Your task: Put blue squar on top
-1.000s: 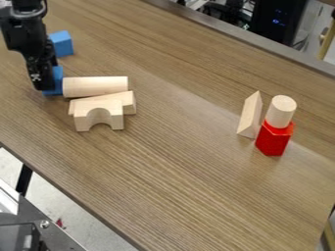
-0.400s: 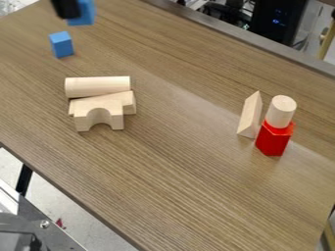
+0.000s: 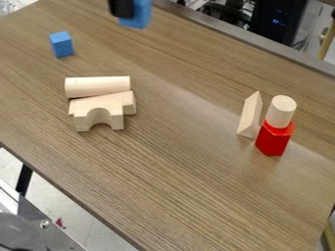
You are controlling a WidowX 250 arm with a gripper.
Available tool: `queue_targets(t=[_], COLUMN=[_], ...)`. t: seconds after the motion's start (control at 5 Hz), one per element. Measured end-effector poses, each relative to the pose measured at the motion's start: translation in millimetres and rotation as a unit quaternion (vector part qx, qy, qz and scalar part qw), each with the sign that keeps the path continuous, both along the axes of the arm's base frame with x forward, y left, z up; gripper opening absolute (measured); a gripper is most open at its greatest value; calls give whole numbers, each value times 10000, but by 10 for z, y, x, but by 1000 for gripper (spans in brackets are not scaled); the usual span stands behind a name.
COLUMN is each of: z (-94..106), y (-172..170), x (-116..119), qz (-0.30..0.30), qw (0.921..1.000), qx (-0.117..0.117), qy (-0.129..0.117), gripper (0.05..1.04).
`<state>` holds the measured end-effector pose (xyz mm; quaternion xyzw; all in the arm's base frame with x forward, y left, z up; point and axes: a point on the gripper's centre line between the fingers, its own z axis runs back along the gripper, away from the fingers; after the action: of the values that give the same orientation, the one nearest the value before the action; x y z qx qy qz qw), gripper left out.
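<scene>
Carrying tool (image 3: 123, 9): closed on the blue square (image 3: 142, 14), hanging above the worktop (image 3: 190, 181) near its upper edge.
Blue square: off the surface now, after resting beside the lying cylinder (image 3: 97, 87); since the last frame, shifted rightward along the upper edge. For the task, picked up but not yet placed.
Lying cylinder: nudged slightly right since the first frame, still on its side toward the left edge, just behind the flat plank (image 3: 128, 102) and the arch block (image 3: 98, 115).
Second blue square (image 3: 61, 44): unmoved near the upper left edge, apart from the other pieces; a possible base too, but apparently being left behind by the rightward travel.
Upright cylinder (image 3: 281, 112): standing on the red block (image 3: 274, 139) toward the right edge; likely the "top" in question, though not certain from the wording. Still well apart from the held piece.
Wedge (image 3: 251, 115): upright just left of the red block, unchanged; likely to topple if brushed on the way in.
Next move: probably keep going right, centre over the round top, lower level and release gently. Easy to tip the narrow stack with an off-centre touch or a sideways push.
</scene>
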<state>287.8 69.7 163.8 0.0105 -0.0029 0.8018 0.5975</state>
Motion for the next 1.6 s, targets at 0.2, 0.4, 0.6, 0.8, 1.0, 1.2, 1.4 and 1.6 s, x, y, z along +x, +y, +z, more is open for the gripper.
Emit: queue_targets(t=[0.2,0.4,0.6,0.8,1.0,1.2,1.4,1.6], z=[46,146,185,35,-87,-187,-267,-358], y=[-275,-540,-736,-906,-1131,-1326,-1460,-1562], x=[97,178,236,302,348,361,396,404], qz=[-409,-708,-912,-1035,-1223,-1313,-1363,-1403], qw=[9991,9972,9953,9939,9922,9913,9906,9901], qx=[35,-63,-243,-380,-192,-110,-47,-1], qy=[-112,-220,-235,-93,-110,-69,-36,27], gripper=[570,570,570,570,570,570,569,569])
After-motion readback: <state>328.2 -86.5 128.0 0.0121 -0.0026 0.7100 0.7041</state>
